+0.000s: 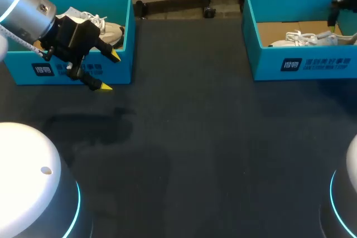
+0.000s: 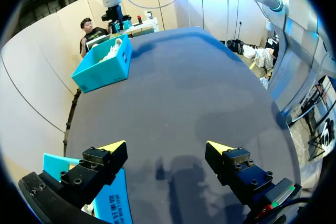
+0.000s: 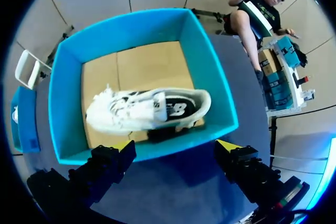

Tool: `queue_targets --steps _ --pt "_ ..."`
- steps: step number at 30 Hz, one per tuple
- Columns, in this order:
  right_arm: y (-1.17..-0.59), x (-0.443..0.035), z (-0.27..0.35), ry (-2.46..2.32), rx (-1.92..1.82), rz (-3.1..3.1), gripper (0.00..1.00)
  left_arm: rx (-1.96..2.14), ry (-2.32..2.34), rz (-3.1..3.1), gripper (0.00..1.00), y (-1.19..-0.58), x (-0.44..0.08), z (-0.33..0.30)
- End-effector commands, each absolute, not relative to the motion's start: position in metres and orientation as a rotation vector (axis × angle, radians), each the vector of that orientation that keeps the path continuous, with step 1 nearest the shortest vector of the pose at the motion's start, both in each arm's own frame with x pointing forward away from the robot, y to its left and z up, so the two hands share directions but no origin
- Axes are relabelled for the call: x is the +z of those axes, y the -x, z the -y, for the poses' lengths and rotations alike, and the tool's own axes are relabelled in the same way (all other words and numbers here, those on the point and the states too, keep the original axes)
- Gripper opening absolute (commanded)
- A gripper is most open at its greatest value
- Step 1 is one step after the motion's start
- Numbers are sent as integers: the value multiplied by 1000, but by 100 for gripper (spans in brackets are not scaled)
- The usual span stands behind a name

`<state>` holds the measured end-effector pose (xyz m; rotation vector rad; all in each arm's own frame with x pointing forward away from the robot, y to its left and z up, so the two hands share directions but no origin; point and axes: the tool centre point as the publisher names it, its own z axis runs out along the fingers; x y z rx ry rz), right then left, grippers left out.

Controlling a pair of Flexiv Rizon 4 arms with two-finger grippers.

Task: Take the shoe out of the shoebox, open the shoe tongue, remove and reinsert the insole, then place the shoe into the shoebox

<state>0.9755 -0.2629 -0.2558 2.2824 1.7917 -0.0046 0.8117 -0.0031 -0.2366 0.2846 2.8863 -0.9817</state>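
Dark tabletop (image 1: 195, 137): my left end effector (image 2: 165, 148) spread beside the left shoebox (image 1: 120, 54); my right end effector (image 3: 177, 145) spread above the shoe (image 3: 147, 109) in the right shoebox (image 3: 65, 108).

Head view: the worktop (image 1: 212, 137) is seen from above and behind. Left wrist view: held low beside the left shoebox (image 1: 19, 65), faced across the worktop. Right wrist view: aimed down, close over the right shoebox (image 3: 208, 69), which is shared by all three.

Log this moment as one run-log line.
grasped: nothing | left claw: open, by left turquoise cardboard shoebox | right claw: open, above white lace-up sneaker in right turquoise cardboard shoebox
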Motion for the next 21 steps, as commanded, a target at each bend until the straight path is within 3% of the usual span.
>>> queue_targets --steps 1,21 --pt "-955 -254 249 -2258 14 -1792 100 -979 -285 -2886 100 -811 -236 3" --pt "-933 -268 213 -2258 -7 -1854 100 -966 -401 -2882 100 -817 -234 -5"
